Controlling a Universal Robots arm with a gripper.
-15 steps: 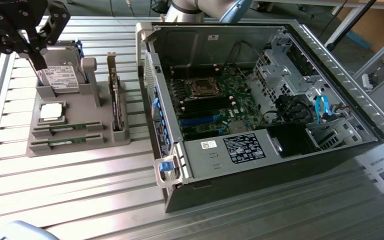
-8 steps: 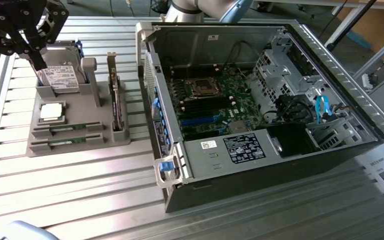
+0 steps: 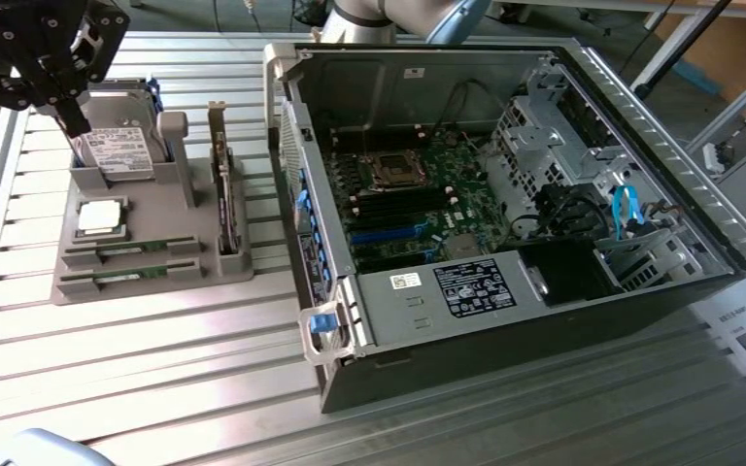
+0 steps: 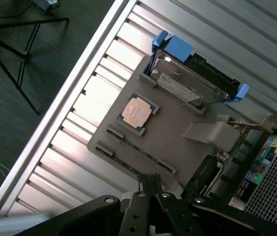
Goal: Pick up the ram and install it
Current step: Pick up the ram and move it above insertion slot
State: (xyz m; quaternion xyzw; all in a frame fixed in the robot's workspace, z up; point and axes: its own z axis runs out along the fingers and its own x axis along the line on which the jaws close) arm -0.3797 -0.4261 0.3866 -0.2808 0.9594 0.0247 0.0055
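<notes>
Ram (image 3: 131, 253) — well apart from claw (image 3: 75, 123)

A ribbed silver metal table (image 3: 127, 379) catches bright light; beside it, dark floor (image 4: 1, 128) with a black tripod's legs (image 4: 8, 49)

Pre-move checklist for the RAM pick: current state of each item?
1. Ram seated in the gray holder: ok, two sticks lie in its front slots.
2. Gripper down at the ram: not ok, it hangs above the holder, apart from the sticks.
3. Gripper empty: ok.
4. Computer case open: ok, motherboard exposed.
5. Memory slots free: ok.
6. Straight path from holder to case: likely not ok, the expansion card stands upright between them.
</notes>
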